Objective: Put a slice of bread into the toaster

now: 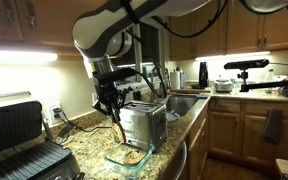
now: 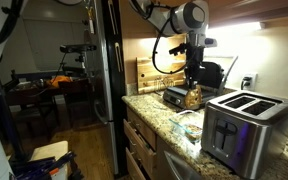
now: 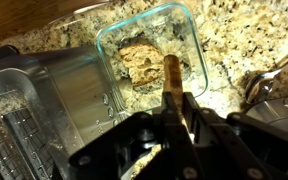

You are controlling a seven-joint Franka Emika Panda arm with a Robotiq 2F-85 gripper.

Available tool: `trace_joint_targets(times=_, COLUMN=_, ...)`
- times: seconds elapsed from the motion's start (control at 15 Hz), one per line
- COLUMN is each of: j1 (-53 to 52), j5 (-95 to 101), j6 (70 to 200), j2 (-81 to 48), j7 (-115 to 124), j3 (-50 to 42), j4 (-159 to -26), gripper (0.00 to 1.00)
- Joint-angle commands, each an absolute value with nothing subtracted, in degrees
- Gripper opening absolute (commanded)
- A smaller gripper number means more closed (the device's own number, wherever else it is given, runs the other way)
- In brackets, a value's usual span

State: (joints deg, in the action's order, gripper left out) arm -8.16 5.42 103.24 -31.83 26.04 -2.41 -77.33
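Note:
My gripper (image 3: 174, 108) is shut on a thin tan slice of bread (image 3: 171, 72), held edge-on and hanging down from the fingers. It hovers over a clear glass container (image 3: 197, 55) that holds another piece of bread (image 3: 136, 62). The steel toaster (image 3: 39, 115) stands just to the left in the wrist view. In both exterior views the gripper (image 1: 110, 100) (image 2: 192, 84) is raised above the counter with the slice (image 2: 193, 97) hanging below it. It is beside the toaster (image 1: 144, 122) (image 2: 246, 125), not over its slots. The container (image 1: 114, 158) sits in front of the toaster.
A large black-and-steel contact grill (image 1: 24, 140) stands on the granite counter near the toaster. A sink (image 1: 184, 103) lies further along the counter. Cutting boards (image 2: 154, 72) lean on the back wall. A shiny metal object (image 3: 269, 75) lies right of the container.

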Motion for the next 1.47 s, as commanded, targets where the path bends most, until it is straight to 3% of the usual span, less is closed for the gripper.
trace_joint_targets(times=0.0, j1=-8.1, j5=5.2, j6=105.5, j2=-27.8, j7=28.1, j3=-2.9, j4=-82.2, gripper=0.08)
trace_joint_targets(times=1.4, j1=-5.8, j5=5.2, j6=107.7, j2=-20.5, j7=30.2, j3=-4.4, j4=-86.6, gripper=0.07)
